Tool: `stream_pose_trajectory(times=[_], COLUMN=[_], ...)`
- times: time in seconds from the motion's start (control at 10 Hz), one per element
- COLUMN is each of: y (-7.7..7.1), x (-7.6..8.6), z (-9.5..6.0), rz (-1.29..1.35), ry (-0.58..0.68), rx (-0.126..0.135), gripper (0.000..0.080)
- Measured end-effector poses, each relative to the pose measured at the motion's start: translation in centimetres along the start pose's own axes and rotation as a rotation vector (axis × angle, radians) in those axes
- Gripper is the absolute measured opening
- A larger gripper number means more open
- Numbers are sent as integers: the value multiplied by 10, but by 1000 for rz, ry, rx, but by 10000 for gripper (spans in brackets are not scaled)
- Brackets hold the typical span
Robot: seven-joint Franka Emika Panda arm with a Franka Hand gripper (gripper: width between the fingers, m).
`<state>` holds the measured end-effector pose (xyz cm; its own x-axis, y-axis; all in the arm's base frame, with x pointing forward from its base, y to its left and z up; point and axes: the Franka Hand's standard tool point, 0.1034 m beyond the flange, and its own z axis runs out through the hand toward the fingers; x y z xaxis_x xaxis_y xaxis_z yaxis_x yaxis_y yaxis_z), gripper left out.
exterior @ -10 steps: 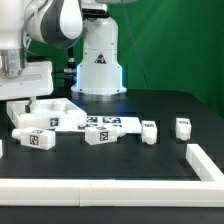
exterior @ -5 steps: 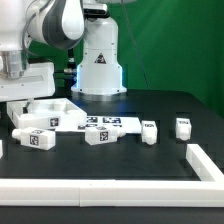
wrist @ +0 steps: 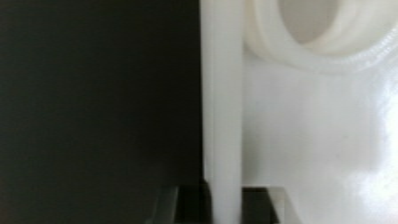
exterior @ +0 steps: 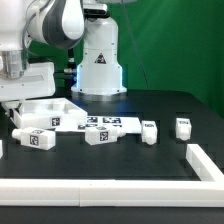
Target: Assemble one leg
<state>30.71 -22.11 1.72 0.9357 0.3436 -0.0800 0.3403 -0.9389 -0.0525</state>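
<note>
**Operator:** Outside camera first. Where are you?

**Arm:** My gripper point(exterior: 18, 103) is down at the panel point(exterior: 50, 112), on its edge toward the exterior view's left. From out there I can't tell how my fingers are set.

**Operator:** And the leg?

**Arm:** The nearest leg point(exterior: 35, 139) lies on its side just in front of the panel, on the camera's side and apart from it. Its long axis runs across the view, so it lies toward the camera from my fingers. A second leg point(exterior: 100, 136) sits off the panel to the exterior view's right, by the marker board point(exterior: 108, 122). A third leg point(exterior: 148, 131) and a fourth leg point(exterior: 184, 126) sit well apart from the panel the same way.

**Operator:** Surface and room?

**Arm:** The table point(exterior: 120, 160) is black and bare around the nearest leg. A white rail point(exterior: 110, 184) bounds it well in front of the panel. I judge I'd need to let go, lift clear, and set my jaws across that leg's short side.

**Operator:** Wrist camera?

**Arm:** The panel's wall point(wrist: 222, 100) runs straight between my fingertips point(wrist: 189, 205), and I see no gap on either face. So I'm clamped on the panel. A round recess point(wrist: 329, 40) shows beyond the wall. No leg shows here.
</note>
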Motion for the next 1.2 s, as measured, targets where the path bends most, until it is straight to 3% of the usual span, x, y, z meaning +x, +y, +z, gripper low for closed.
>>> stream_pose_trajectory(times=[0.3, 0.5, 0.8, 0.9, 1.2], y=[-32, -54, -69, -67, -67], x=[35, 76, 145, 156, 151], z=[-45, -67, -69, -65, -56], rz=[301, 447, 453, 428, 400], ry=[-22, -64, -71, -73, -62], rx=[76, 63, 25, 17, 19], gripper=[51, 51, 51, 51, 51])
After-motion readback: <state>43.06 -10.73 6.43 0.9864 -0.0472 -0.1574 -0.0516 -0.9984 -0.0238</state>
